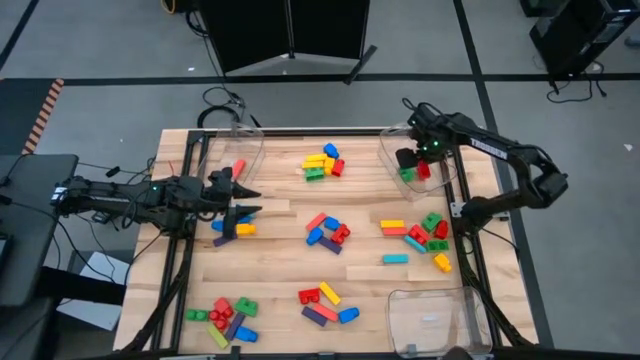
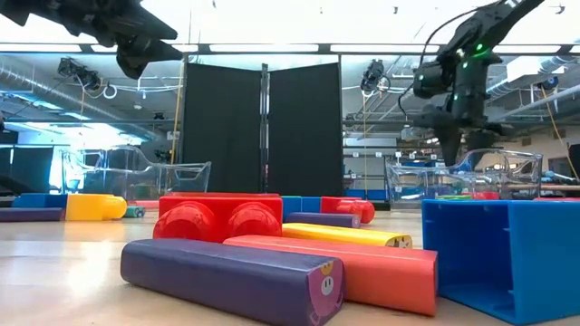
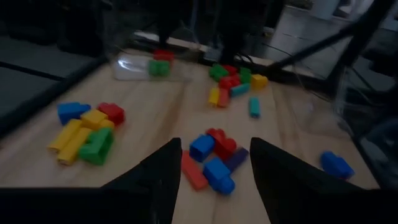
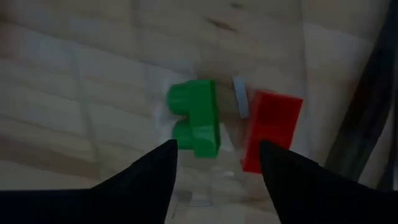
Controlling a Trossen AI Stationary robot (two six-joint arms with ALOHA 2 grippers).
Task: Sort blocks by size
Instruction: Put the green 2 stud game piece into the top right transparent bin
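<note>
Two blocks (green, red) lie in the far-right bin; right gripper hovers above, jaws apart, empty. Most blocks remain scattered on the surface; left gripper open, empty.

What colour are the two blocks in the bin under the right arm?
One green block and one red block; right wrist view shows them best.

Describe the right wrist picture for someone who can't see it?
The right gripper, fingers apart and empty, hangs over a clear bin on the wooden table. A green block and a red block lie side by side inside.
</note>
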